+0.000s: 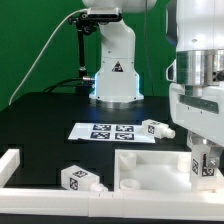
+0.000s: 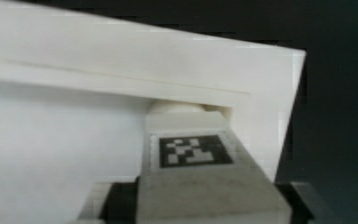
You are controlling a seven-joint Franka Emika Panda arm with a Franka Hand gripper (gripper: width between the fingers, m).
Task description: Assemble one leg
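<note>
My gripper (image 1: 204, 172) is at the exterior view's right, over the right corner of the big white panel (image 1: 150, 168). It is shut on a leg (image 1: 203, 166), a small white block with a black-and-white tag. In the wrist view the leg (image 2: 197, 150) runs between the dark fingers (image 2: 126, 198) of my gripper (image 2: 202, 205). Its far end meets the panel (image 2: 87, 120) in the corner just under the raised rim. Whether its stub is in a hole is hidden. Two more legs lie loose: one (image 1: 157, 128) by the marker board, one (image 1: 80, 179) at the front left.
The marker board (image 1: 113, 131) lies flat on the black table behind the panel. A white rail (image 1: 10, 166) runs along the left and front edges. The robot's white base (image 1: 115, 70) stands at the back.
</note>
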